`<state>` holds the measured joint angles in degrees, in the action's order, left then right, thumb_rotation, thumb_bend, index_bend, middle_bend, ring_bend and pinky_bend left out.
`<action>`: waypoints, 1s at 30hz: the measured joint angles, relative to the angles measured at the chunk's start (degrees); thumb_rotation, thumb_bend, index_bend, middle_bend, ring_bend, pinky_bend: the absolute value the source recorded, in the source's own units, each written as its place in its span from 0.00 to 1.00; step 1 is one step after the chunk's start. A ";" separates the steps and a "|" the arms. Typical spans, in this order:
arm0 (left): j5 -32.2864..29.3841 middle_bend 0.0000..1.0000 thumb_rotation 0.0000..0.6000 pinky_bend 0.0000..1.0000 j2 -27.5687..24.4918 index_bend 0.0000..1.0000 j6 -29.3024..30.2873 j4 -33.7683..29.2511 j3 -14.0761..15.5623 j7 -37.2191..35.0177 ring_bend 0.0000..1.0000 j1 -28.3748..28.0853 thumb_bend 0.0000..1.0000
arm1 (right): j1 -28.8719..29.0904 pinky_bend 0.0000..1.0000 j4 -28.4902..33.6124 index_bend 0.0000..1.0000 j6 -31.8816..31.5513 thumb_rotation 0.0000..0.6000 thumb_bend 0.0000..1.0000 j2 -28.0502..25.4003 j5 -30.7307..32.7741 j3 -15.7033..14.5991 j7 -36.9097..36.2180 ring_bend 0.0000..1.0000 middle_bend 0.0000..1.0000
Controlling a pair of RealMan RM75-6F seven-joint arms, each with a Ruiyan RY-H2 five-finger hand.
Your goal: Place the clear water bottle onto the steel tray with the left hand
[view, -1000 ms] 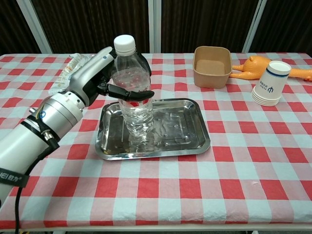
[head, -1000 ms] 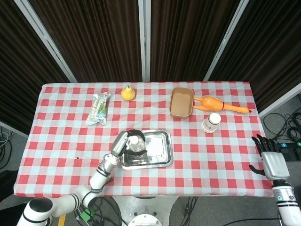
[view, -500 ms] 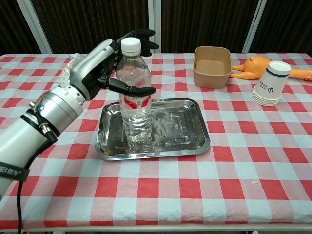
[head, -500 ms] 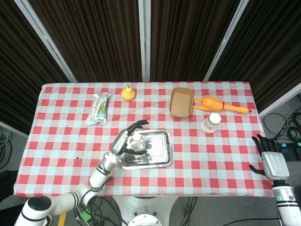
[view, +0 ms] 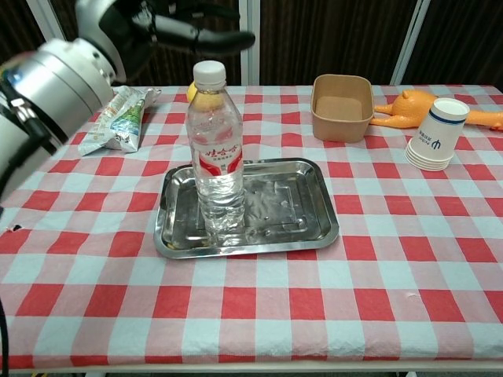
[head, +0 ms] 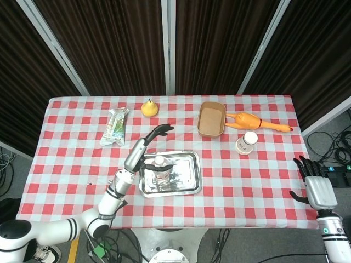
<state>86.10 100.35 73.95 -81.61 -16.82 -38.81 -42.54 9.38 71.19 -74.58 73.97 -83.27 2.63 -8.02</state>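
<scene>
The clear water bottle (view: 217, 161) with a white cap stands upright on the left part of the steel tray (view: 299, 212); from above the bottle (head: 159, 167) shows in the tray (head: 184, 178) too. My left hand (view: 169, 27) hangs above and behind the bottle with its fingers spread, holding nothing; in the head view the left hand (head: 148, 141) is up and left of the bottle. My right hand (head: 313, 183) stays off the table's right edge, fingers apart and empty.
A brown paper bowl (view: 342, 106), an orange rubber chicken (view: 409, 106) and a stack of paper cups (view: 436, 133) sit at the back right. A snack packet (view: 118, 118) and a yellow pear (head: 149, 108) lie at the back left.
My left hand has let go of the bottle and risen up and back, fingers opening. The bottle stays upright on the tray. The right hand has not moved.
</scene>
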 measured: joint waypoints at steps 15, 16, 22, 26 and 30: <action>-4.55 0.28 1.00 0.24 -18.88 0.27 -3.05 4.80 -6.13 8.65 0.20 2.39 0.10 | 0.04 0.00 0.36 0.00 -0.41 1.00 0.11 0.03 -0.54 -0.13 0.32 0.00 0.00; -4.58 0.28 1.00 0.24 -20.13 0.28 -2.94 5.37 -5.55 8.57 0.20 3.54 0.10 | 0.07 0.00 0.31 0.00 -0.35 1.00 0.11 0.11 -0.51 -0.12 0.44 0.00 0.00; -5.58 0.28 1.00 0.24 -24.16 0.28 -1.71 11.51 -1.17 8.41 0.20 9.82 0.10 | 0.18 0.00 -0.13 0.00 0.13 1.00 0.11 0.83 -0.42 -0.31 0.87 0.00 0.00; -6.50 0.28 1.00 0.24 -25.87 0.28 -0.45 11.74 1.85 11.55 0.20 14.43 0.09 | 0.26 0.00 -0.37 0.00 0.25 1.00 0.11 1.07 -0.65 -0.54 1.21 0.00 0.00; -6.58 0.28 1.00 0.24 -26.87 0.28 2.30 10.94 5.15 17.35 0.20 18.31 0.10 | 0.12 0.00 -0.43 0.00 0.02 1.00 0.11 0.91 -0.60 -0.51 0.87 0.00 0.00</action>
<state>79.52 73.49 76.25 -70.67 -11.67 -21.46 -24.23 9.50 70.76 -74.56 74.88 -83.88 2.12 -7.15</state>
